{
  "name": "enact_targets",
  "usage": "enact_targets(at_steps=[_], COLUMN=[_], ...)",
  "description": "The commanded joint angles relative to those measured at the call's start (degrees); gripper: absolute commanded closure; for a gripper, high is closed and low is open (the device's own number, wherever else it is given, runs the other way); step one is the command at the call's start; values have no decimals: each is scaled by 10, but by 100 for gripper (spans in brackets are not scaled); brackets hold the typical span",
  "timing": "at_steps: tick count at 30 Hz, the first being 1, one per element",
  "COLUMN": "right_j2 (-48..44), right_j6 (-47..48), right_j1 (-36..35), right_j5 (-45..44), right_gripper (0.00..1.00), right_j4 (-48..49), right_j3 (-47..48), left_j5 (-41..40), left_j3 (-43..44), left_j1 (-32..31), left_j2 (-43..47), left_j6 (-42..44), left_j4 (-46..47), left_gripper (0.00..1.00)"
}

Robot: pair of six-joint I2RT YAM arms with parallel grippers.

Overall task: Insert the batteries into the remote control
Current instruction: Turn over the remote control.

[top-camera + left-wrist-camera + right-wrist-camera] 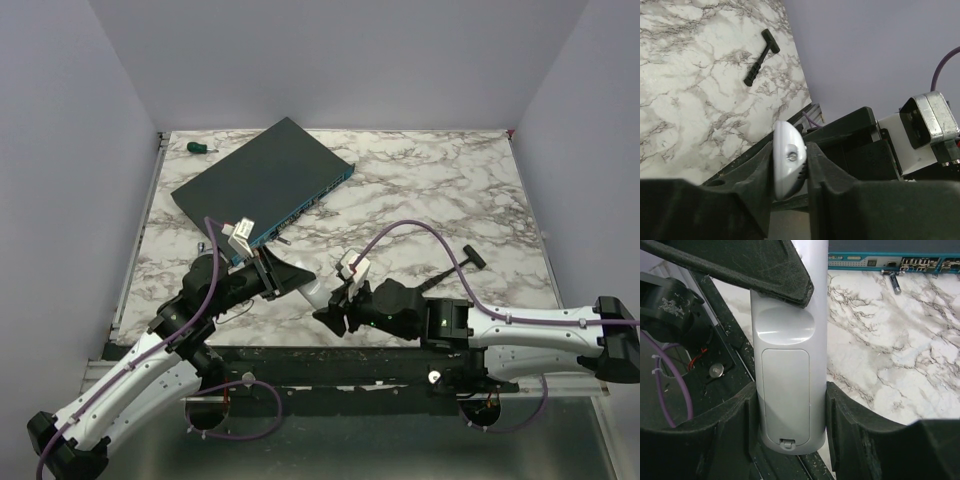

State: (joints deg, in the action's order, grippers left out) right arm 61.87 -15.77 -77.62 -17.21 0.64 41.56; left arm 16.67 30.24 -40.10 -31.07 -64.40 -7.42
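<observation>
The white remote control (311, 291) is held in the air over the table's near edge, between both grippers. My left gripper (293, 279) is shut on one end of it; in the left wrist view the rounded white end (788, 162) is clamped between the fingers (752, 175). My right gripper (335, 303) is shut on the other end. The right wrist view shows the remote's back (789, 390) with the battery cover closed, its latch tab at the bottom. One battery (895, 283) lies on the marble beside the network box.
The large dark network box (262, 180) lies at the back left, its port side (890, 252) facing me. A black T-shaped tool (462, 262) lies on the right, also seen in the left wrist view (760, 64). A green screwdriver (200, 147) lies at the far left corner.
</observation>
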Motion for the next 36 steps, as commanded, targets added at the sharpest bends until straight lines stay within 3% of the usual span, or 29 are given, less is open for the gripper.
enact_targets(at_steps=[1,9,20,36], right_j2=[-17,-7,8,10], right_j6=[6,8,14,15], right_j1=[0,0,0,0], right_j5=[-20,-12,-5,-23], right_gripper=[99,99,99,99], right_j4=[23,22,20,33], right_j3=[-7,-2,10,10], left_j5=[15,19,26,38], left_j3=[-4,9,26,25], left_j1=[2,1,1,0], left_j2=[-3,-13,-32,-41], left_j6=[-6,8,33,48], left_j4=[27,13,-8,-12], left_gripper=[60,52,61,62])
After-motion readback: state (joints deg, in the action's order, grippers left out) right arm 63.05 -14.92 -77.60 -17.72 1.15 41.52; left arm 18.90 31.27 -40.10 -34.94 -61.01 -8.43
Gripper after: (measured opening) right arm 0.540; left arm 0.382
